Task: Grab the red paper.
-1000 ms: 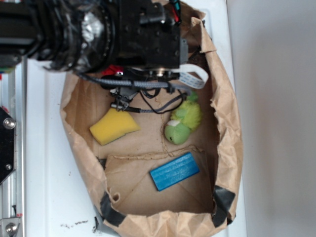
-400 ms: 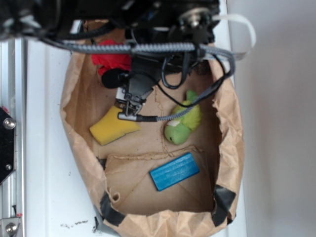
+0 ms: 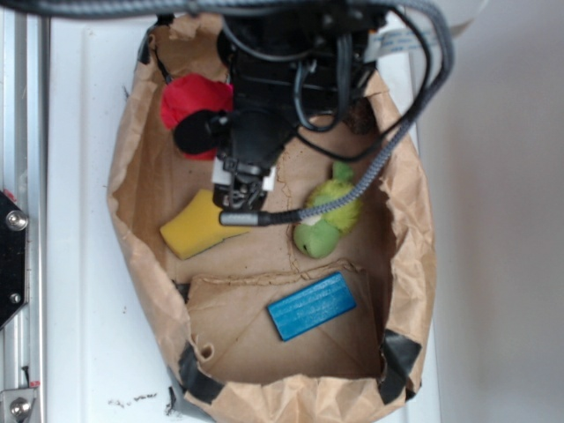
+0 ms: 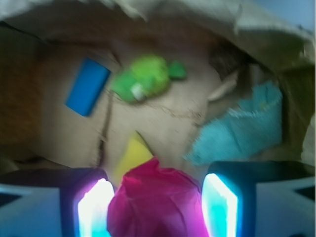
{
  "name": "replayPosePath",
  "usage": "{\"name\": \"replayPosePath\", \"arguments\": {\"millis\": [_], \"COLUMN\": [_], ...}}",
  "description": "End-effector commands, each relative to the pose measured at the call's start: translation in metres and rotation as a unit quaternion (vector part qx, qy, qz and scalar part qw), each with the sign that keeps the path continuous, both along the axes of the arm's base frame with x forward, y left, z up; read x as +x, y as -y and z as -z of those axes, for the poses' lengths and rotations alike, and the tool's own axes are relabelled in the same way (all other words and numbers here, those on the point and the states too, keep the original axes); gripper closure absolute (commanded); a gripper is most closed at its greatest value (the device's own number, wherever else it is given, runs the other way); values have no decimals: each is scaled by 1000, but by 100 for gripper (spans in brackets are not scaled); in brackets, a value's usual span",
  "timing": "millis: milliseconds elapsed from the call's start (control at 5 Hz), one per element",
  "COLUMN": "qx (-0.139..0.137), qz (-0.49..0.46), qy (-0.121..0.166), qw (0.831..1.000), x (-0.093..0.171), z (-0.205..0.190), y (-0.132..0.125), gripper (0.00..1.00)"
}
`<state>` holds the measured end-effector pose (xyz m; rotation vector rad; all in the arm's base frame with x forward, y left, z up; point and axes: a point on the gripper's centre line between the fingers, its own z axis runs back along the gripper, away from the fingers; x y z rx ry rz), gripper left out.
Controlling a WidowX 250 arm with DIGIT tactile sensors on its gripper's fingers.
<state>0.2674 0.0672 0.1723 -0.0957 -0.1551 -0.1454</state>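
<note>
While its two fingers stand spread to either side of the red paper (image 4: pixel 155 202), the gripper (image 4: pixel 157 207) is partly closed and holds it — the ball sits in the gap, keeping the fingers from closing further. In the exterior view the red paper (image 3: pixel 189 107) is at the upper left of the brown paper bag (image 3: pixel 141 238), partly hidden behind the black arm (image 3: pixel 282 70), which reaches in from the top so the gripper holds the ball. Just beyond it lies the yellow sponge (image 3: pixel 198 227); the green plush toy (image 3: pixel 328 218) and blue block (image 3: pixel 311 305) sit farther off, and the teal cloth (image 4: pixel 242 129) rests to the right in the wrist view. Compared with a second ago, the arm has shifted up and back — uncovering the red paper, formerly almost wholly hidden — while the bag's other contents have not moved.
</note>
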Motion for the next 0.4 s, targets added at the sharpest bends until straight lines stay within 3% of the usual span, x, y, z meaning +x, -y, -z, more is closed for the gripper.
{"name": "replayPosePath", "arguments": {"millis": [0,200], "qx": [26,42], "qz": [0,5], "qy": [79,82], "qw": [996,996], "x": [-7,-5], "z": [-21,-16], "y": [15,26], "gripper": [100,100]}}
